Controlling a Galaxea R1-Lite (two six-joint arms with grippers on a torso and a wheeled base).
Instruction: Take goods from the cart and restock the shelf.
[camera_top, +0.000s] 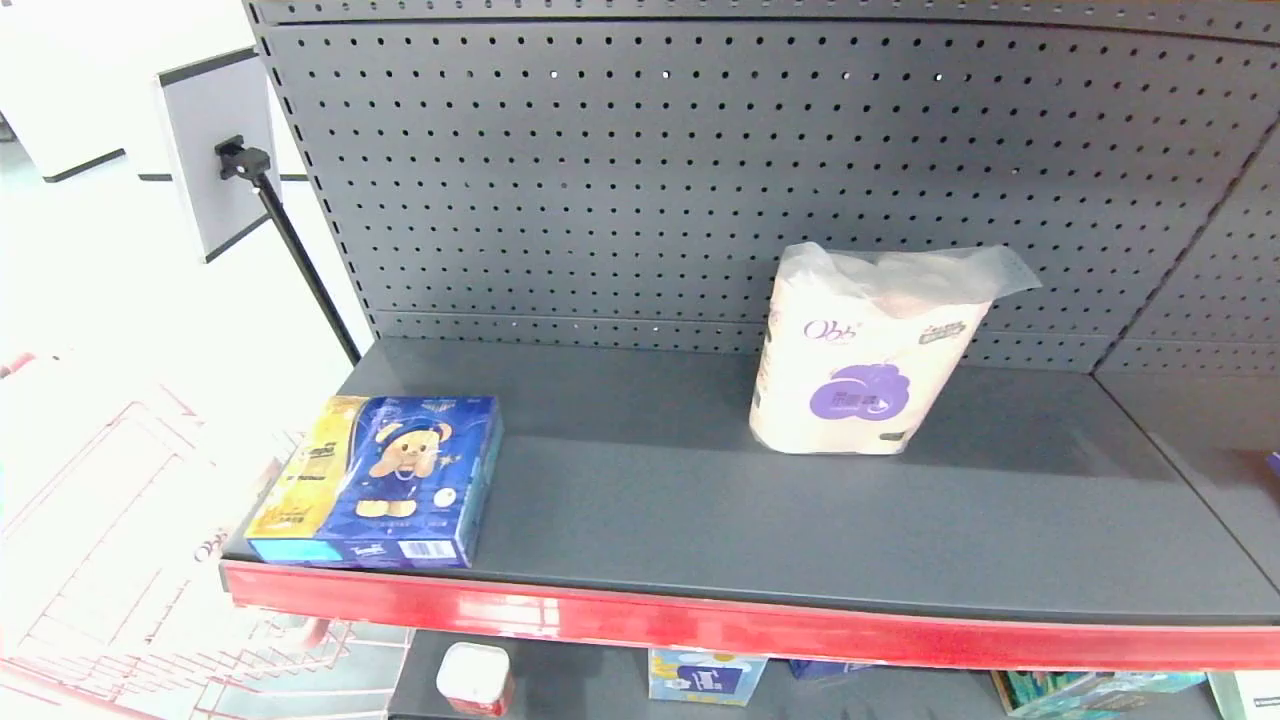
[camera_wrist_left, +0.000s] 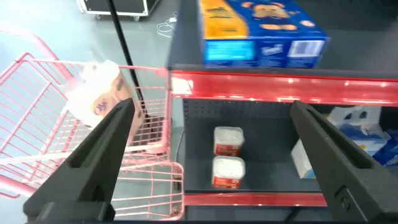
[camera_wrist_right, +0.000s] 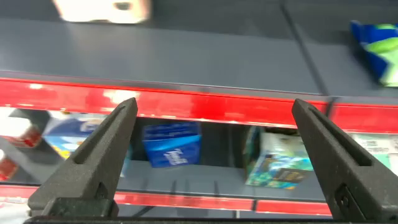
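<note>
A blue tissue box with a bear picture lies at the front left corner of the grey shelf; the same blue box sits above the red shelf edge in the left wrist view. A pack of toilet rolls in clear wrap stands upright near the shelf's back right. The pink wire cart stands to the left of the shelf, and a white wrapped pack rests in the cart. My left gripper is open and empty, facing the shelf front beside the cart. My right gripper is open and empty before the red shelf edge.
The lower shelf holds two white-and-red tubs, blue boxes and a green-blue pack. A green-and-blue item lies on the neighbouring shelf section to the right. A sign on a black pole stands behind the cart.
</note>
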